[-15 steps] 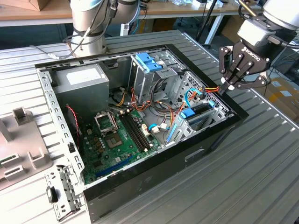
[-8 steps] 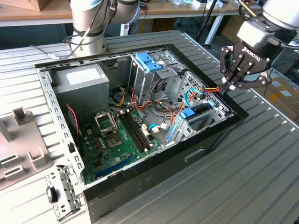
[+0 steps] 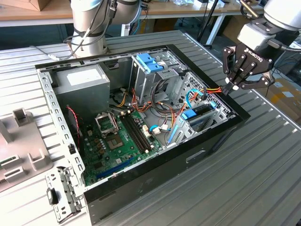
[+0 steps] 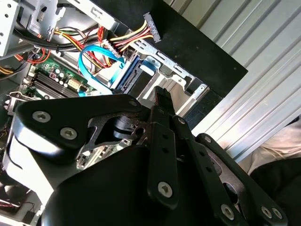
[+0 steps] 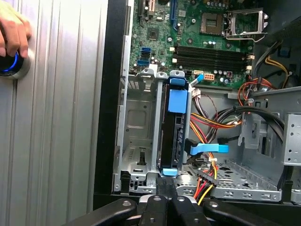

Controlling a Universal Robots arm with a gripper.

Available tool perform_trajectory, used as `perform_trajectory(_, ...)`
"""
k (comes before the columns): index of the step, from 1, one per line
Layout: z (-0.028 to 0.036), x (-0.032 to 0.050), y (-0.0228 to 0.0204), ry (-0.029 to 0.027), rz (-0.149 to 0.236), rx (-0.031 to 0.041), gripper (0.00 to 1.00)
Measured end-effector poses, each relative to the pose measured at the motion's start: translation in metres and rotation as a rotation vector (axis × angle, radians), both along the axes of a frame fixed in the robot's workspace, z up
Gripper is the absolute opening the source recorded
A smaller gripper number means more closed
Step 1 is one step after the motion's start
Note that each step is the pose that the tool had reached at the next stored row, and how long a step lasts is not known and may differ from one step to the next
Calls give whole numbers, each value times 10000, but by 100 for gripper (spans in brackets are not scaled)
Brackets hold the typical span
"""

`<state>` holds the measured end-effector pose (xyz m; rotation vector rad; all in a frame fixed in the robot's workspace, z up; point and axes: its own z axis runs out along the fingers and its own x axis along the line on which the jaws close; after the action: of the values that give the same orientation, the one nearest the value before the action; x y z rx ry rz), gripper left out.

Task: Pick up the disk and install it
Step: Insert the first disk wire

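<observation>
Now the disk (image 5: pixel 171 136) stands on its thin edge inside the metal cage (image 5: pixel 136 122) of the open computer case (image 5: pixel 113 94), right in front of the pincer's tips. The pincer (image 5: pixel 165 181) has its two fingers shut tight together with nothing held between them, and in the first wrist view the tips appear next to the little blue end of the disk, but hang clear of it. In the exterior view the pincer (image 3: pixel 229 89) hangs just over the rim of the case, with the disk (image 3: pixel 203 113) a little below and beyond it. A flat blue cable (image 5: pixel 207 148) lies just beside the disk. A bunch of red and yellow wires (image 5: pixel 211 181) passes close to one side of the fingertips. Farther out past the disk is the green board (image 5: pixel 188 28). Well off to the other side of the pincer, out on the ribbed table (image 5: pixel 56 117), a person's hand (image 5: pixel 14 28) rests on a round knob with a blue glow. I think the picking up is done and the work is at the putting-in step, with the disk already sitting in its slot. I cannot tell if it is all the way home. Any last push would need to go straight along the slot, slow and gentle, and must keep clear of the wires beside the tips.
</observation>
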<state>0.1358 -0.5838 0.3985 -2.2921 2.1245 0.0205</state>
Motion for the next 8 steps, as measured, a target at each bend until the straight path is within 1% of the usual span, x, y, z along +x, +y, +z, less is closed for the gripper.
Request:
perform_trajectory(2,0,0,0,0,92,0,11)
perform_trajectory(4,0,0,0,0,304,0,11)
perform_trajectory(8,0,0,0,0,420,0,11)
